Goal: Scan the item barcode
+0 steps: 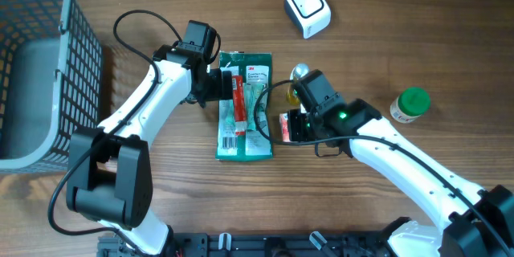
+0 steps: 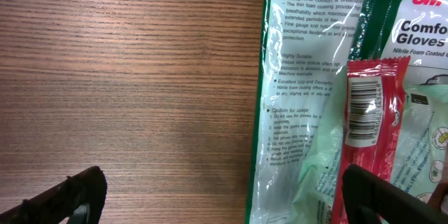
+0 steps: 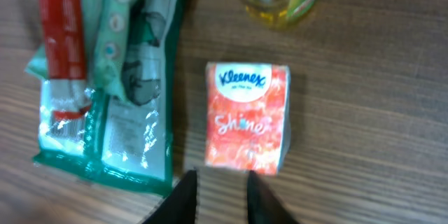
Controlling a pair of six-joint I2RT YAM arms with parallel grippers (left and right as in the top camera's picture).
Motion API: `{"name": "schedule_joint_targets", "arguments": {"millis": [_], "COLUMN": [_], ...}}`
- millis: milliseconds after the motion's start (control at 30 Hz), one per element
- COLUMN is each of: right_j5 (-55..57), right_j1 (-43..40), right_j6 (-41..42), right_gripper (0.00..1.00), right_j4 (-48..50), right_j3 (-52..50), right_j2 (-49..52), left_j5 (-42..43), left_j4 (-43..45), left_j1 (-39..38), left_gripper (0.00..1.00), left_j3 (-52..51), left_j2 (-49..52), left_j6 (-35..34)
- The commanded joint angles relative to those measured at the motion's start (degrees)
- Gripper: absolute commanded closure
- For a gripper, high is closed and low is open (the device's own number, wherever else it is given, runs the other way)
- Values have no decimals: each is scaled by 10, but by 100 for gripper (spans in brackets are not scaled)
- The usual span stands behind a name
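Tabletop (image 3: 364, 112): tissue pack (image 3: 246, 117) before right claw (image 3: 222, 185)

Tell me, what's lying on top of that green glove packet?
A slim red packet with a barcode and a pale green packet lie on the glove packet. Whatever is printed beneath them is covered.

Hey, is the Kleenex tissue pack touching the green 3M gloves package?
Apart. The right wrist view shows a strip of bare table between the Kleenex tissue pack and the 3M gloves package.
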Motion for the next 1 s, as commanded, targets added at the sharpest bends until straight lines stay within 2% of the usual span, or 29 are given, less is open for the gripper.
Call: {"name": "schedule_joint_targets", "arguments": {"millis": [0, 333, 433, 533, 967], "right_j5": [47, 50, 50, 50, 50], "right_j1": [0, -5, -5, -5, -14], "right_j6": [0, 19, 19, 19, 19], "right_gripper": [81, 80, 76, 80, 78], "right_j4": [30, 51, 58, 68, 74], "right_j3": [-24, -49, -49, -49, -49], "right_j2": [7, 16, 37, 70, 89], "left_j5": [-4, -4, -4, -4, -4], "left_j4": [0, 0, 0, 0, 0], "left_j1": [-2, -2, -2, -2, -2], "left_gripper": [0, 0, 0, 0, 0], "left_j3": [-3, -3, -3, -3, -3], "left_j2": [-9, -9, -9, -9, -9], "left_j6": [-1, -1, -1, -1, -1]}}
